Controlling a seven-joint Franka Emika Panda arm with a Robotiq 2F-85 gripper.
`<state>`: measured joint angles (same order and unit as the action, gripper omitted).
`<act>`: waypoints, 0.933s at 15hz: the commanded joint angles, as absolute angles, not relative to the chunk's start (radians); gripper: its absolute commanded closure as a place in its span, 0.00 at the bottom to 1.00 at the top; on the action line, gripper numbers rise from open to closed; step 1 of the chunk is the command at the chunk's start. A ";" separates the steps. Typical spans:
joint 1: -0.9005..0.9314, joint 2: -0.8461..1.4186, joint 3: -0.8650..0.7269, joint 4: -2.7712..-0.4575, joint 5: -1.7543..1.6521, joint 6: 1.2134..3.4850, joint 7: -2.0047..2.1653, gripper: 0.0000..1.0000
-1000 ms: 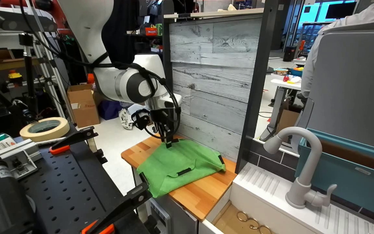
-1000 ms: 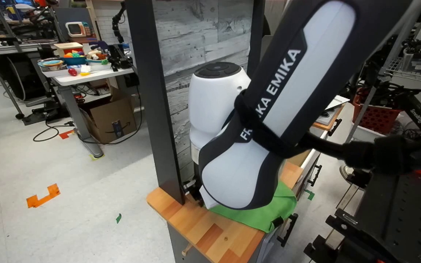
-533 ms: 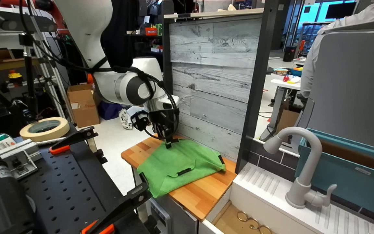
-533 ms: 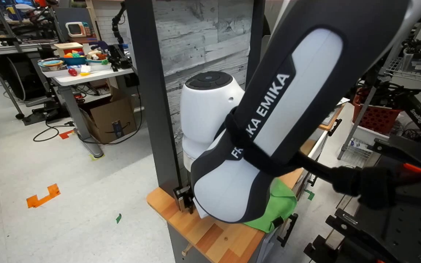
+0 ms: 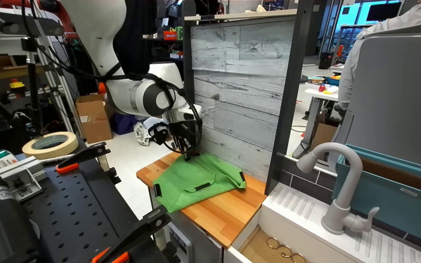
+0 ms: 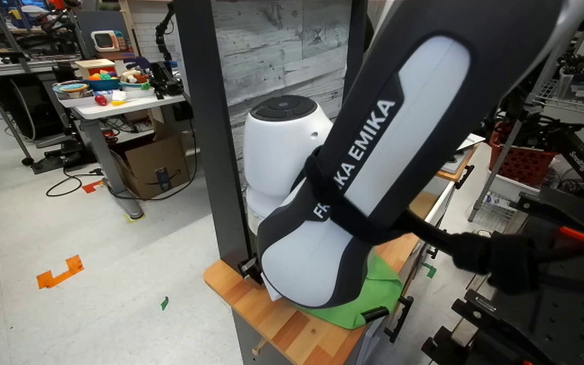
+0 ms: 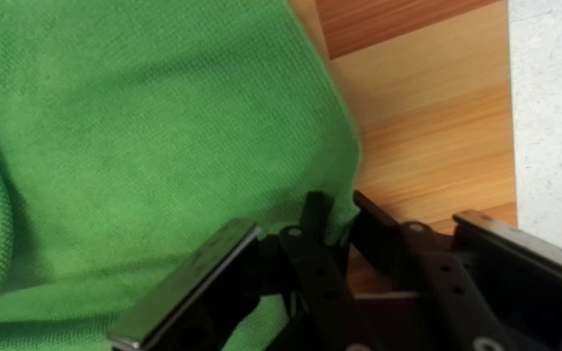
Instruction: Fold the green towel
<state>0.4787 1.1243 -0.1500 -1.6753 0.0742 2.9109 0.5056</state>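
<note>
The green towel lies wrinkled on the small wooden tabletop, with a flap and a black strip near its middle. More black strips sit at its side corners, and its front corner hangs over the table edge. In an exterior view the arm hides much of the towel. My gripper is low at the towel's back corner. In the wrist view the gripper is closing on the corner of the towel, which is between the fingertips. The flap's folded edge shows at the left there.
A grey wood-panel wall stands close along the tabletop. A white sink with a grey faucet adjoins the table. A black perforated bench with clamps stands on the opposite side.
The towel has shifted a little toward the back left in an exterior view, together with the gripper. The front corner and the side strips moved the same way.
</note>
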 commanded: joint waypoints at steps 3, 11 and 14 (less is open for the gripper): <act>0.511 1.096 -0.190 -1.728 0.088 2.910 0.526 0.97; 0.670 0.911 -0.393 -2.034 0.076 2.961 0.640 0.97; 0.739 0.856 -0.474 -2.142 0.075 2.983 0.681 0.97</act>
<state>0.6597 0.9405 -0.3985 -1.9991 0.0741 2.9444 0.6327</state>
